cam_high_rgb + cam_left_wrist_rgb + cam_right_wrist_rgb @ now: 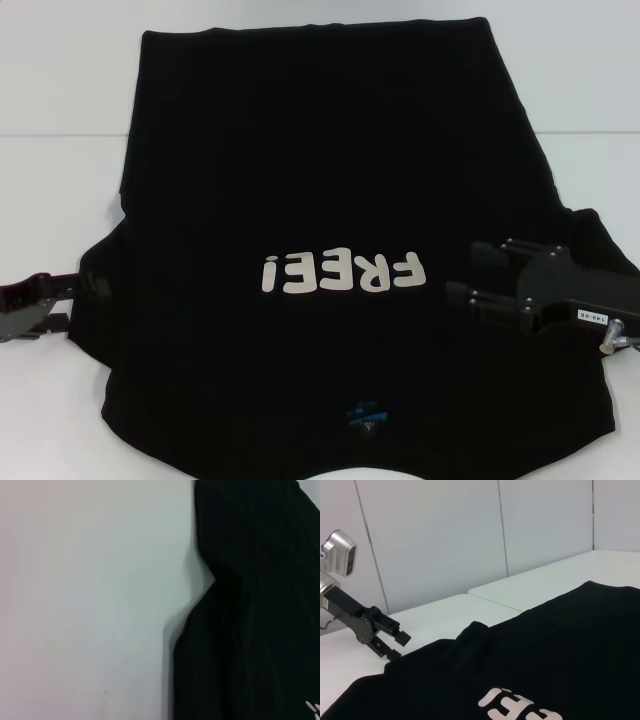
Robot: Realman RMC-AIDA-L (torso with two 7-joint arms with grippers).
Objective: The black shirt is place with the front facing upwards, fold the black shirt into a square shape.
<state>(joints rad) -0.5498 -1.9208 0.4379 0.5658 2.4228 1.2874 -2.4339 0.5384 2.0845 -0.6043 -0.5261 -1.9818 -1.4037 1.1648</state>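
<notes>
The black shirt [320, 170] lies spread flat on the white table, front up. Its white "FREE!" lettering [343, 273] and small teal neck label [362, 417] are at the end nearest me. My right gripper [474, 273] hovers open over the shirt's right side, fingers pointing toward the lettering. My left gripper [78, 292] is at the outer edge of the left sleeve. In the right wrist view the left gripper [395, 646] stands open just beside the cloth edge. The left wrist view shows only the shirt's side edge [250, 610] and bare table.
The white table [60, 100] extends around the shirt, with a seam line across it on the left. Pale wall panels [445, 540] stand behind the table in the right wrist view.
</notes>
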